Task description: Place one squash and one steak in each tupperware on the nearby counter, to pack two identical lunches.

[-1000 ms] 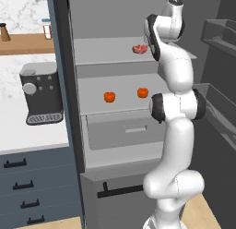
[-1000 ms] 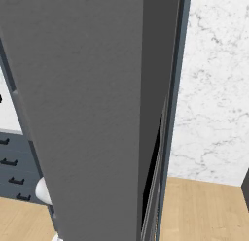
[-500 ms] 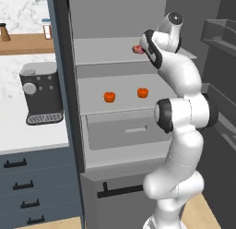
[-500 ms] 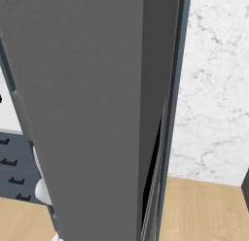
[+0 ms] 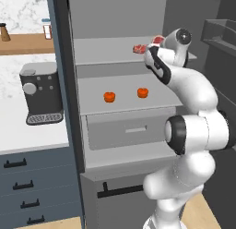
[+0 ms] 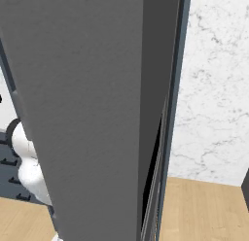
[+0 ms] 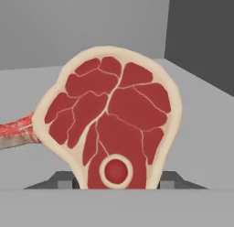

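Note:
My gripper (image 7: 116, 179) is shut on the thicker steak (image 7: 114, 125), red with a cream fatty edge, which stands upright between the fingertips (image 7: 176, 179). This steak (image 5: 157, 39) hangs just above the fridge's upper shelf (image 5: 106, 50), beside my hand. The flat pinkish-red steak (image 5: 138, 49) lies on that shelf; in the hand view this flat steak (image 7: 16, 132) is at the left. Both orange-red squash (image 5: 109, 97) (image 5: 143, 92) sit on the middle shelf. The white counter (image 5: 23, 138) lies to the left. The tupperware is out of view.
A grey coffee machine (image 5: 40, 92) stands on the counter, under a wooden wall shelf (image 5: 25, 42). A closed fridge drawer (image 5: 131, 129) sits below the squash. The open fridge door (image 6: 92, 104) blocks the right base view, with its racks (image 5: 221, 34) to my arm's right.
My arm has folded down and its elbow has dropped. The thicker steak now shows lifted off the upper shelf at my hand. The flat steak and squash have not moved.

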